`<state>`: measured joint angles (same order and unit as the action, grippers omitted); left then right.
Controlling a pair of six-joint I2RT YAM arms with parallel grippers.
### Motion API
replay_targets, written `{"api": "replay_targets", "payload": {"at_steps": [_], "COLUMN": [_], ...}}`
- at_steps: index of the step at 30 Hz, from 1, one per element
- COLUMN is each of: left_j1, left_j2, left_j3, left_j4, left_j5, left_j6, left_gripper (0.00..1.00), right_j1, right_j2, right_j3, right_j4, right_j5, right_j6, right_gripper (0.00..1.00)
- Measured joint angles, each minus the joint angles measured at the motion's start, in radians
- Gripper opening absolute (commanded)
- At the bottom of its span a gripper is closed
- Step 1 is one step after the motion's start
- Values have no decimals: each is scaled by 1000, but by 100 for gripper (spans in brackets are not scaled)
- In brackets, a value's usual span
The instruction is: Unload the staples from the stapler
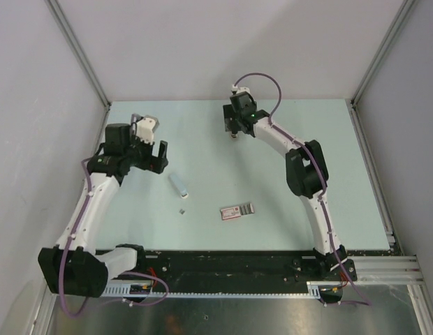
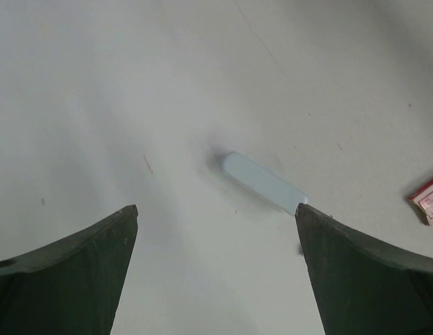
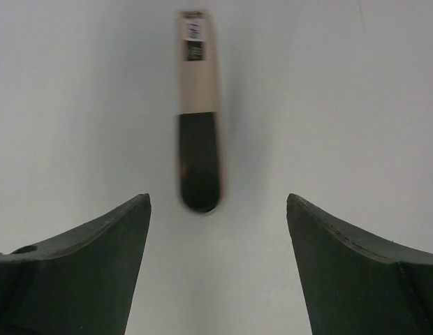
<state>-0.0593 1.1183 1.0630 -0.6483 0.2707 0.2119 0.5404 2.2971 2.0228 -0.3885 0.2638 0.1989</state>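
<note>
Near the worktop's far edge, the right gripper is hanging spread, clear of the stapler; lifting straight up should avoid nudging it. The left gripper is hovering spread above bare worktop, near the pale blue object.

- The desk: a pale green, flat surface, enclosed by plain grey walls on three sides.
- The box: flat, pink and grey, lying on the desk towards its near edge.
- The rail: black, running along the desk's near edge.

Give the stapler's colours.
The stapler is black at the near end, pale beige beyond; right wrist view shows it best.
</note>
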Motion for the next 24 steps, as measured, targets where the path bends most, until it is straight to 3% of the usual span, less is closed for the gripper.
{"api": "replay_targets", "payload": {"at_steps": [12,21,24], "left_j1": [-134,-216,-250], "left_j2": [274,412,452], "left_j3": [45,93,100], "left_j4": [96,147,167], "left_j5": [-93,-129,-140], "left_j6": [7,7,12], "left_gripper": [100,99,99], "right_j1": [-62,-64,-67], "right_j2": [188,238,272], "right_j3": [118,194,253], "right_j4": [51,94,85], "right_j5": [-76,-149,-159], "right_j6": [-37,-42,-43], "right_gripper": [77,49,33]}}
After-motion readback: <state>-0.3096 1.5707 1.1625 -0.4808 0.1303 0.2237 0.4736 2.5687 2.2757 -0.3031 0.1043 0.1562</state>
